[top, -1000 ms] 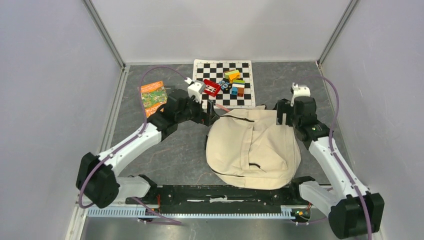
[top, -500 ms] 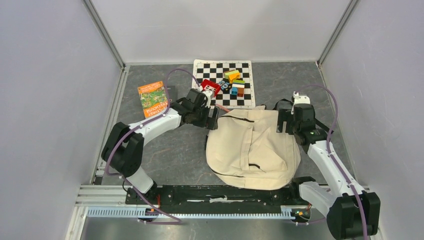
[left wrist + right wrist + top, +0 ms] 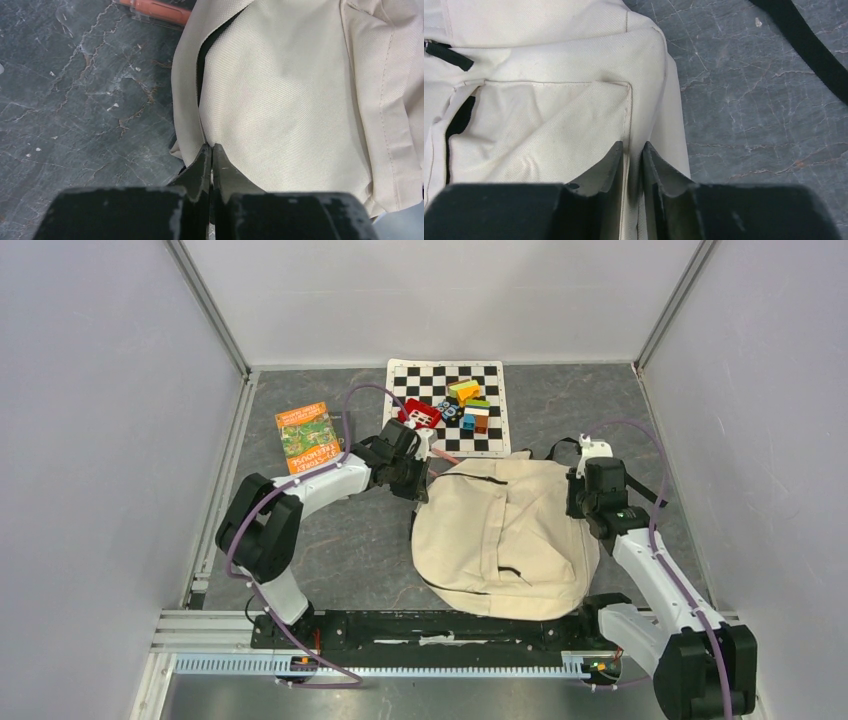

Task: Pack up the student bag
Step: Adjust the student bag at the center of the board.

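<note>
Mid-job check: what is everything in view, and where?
bag: 1, cream, table centre
book: 1, orange, far left
chessboard: 1, black-and-white, far centre
blocks: several, mixed colours, on chessboard
pen: 1, orange, by bag's far-left corner
table: 1, grey
left tool: 1, black, shut on bag's left edge
right tool: 1, black, pinching bag's right seam

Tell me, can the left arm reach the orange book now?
Probably yes: the orange book lies beside its forearm, nothing between. But the left gripper is shut on the student bag.
</note>
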Available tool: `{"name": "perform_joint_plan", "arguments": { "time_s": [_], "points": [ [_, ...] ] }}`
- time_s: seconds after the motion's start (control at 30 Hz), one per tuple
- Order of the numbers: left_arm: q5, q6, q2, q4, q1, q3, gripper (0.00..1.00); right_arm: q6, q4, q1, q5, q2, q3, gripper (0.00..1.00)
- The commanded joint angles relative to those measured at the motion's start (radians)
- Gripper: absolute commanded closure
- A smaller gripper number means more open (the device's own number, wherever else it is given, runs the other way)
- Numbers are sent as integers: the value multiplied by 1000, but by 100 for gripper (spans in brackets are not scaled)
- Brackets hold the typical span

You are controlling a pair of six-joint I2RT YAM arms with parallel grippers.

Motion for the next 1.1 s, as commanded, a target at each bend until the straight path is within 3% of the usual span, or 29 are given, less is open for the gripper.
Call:
{"name": "perform_joint_plan", "arguments": {
  "time_s": [0.0, 0.1, 0.4, 0.6, 0.7, 0.77, 0.83, 0.93, 1.07],
  "points": [
    [45, 5, -48, 27, -2, 13, 98, -18, 74, -3, -48, 12, 6, 86],
    [6, -25, -119, 12, -4, -22, 98, -43, 74, -3, -54, 49, 73, 100],
    [-41, -256, -408, 58, -22, -212, 98, -26, 200, 19, -174, 218, 280, 100],
    [-75, -389, -561, 49, -84, -392, 95, -22, 241, 80, -123, 353, 333, 100],
    [-125, -444, -596, 42, -124, -443, 77, -11, 202, 104, -19, 398, 359, 86],
    [-156, -461, -624, 26, -144, -452, 54, 10, 183, 105, 11, 404, 362, 71],
    [-187, -450, -666, -14, -146, -431, 29, 30, 176, 104, 12, 386, 358, 49],
    [-248, -384, -717, -95, -145, -360, 3, 56, 153, 104, 13, 356, 372, 32],
    [-267, -263, -705, -171, -110, -254, 0, 119, 107, 105, -4, 313, 413, 29]
  ]
}}
